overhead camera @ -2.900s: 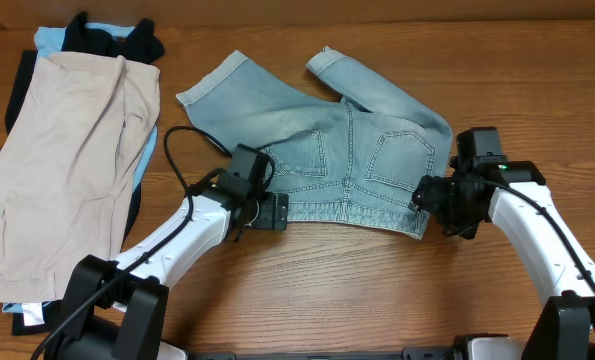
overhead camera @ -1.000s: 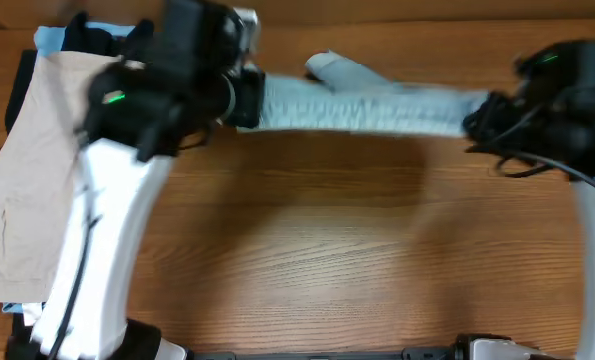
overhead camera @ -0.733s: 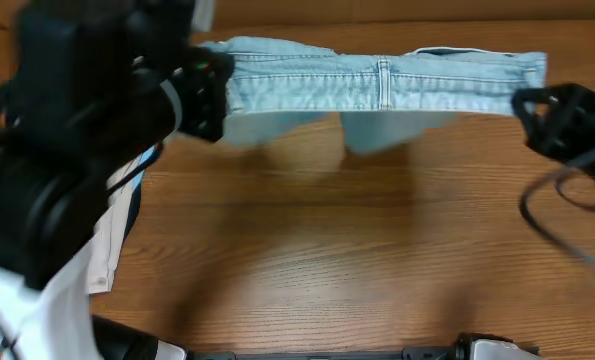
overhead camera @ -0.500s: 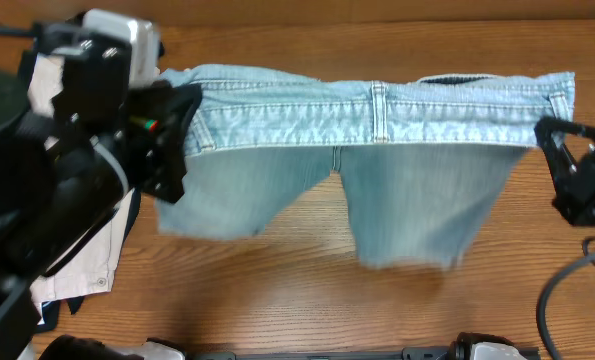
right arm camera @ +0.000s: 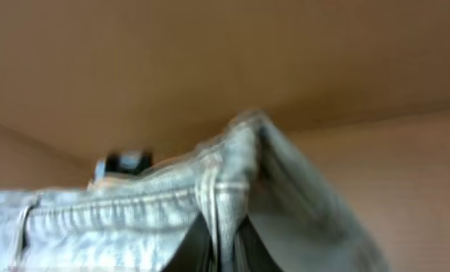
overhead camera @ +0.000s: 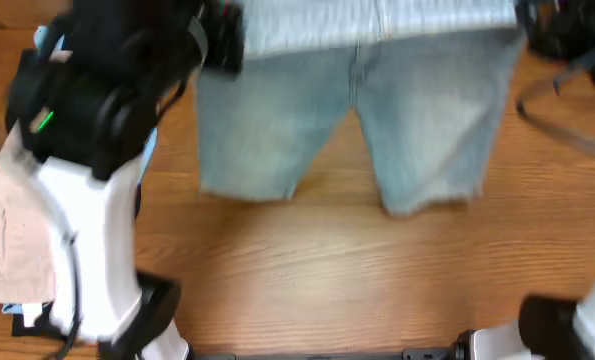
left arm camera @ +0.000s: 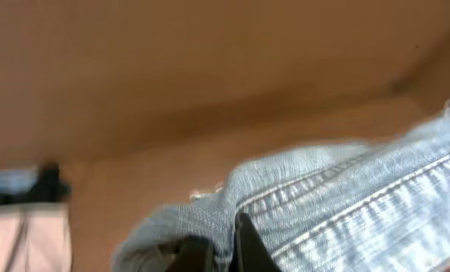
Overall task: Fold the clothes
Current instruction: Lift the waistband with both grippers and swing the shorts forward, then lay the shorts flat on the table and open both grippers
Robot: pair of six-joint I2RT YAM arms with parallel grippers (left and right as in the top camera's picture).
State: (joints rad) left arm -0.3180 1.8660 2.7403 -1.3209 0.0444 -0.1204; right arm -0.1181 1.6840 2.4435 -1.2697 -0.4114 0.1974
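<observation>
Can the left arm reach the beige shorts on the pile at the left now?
Probably not freely: the left gripper is shut on the waistband of the faded light-blue denim shorts, held up with the right gripper. The beige shorts lie close beside the arm, though.

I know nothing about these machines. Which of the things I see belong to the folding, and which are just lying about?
Part of the job: denim shorts, held up by the waistband; left gripper and right gripper, each shut on it; beige shorts and sky-blue garment in the pile at the left.
Just there: wooden table; cable by the right arm.
</observation>
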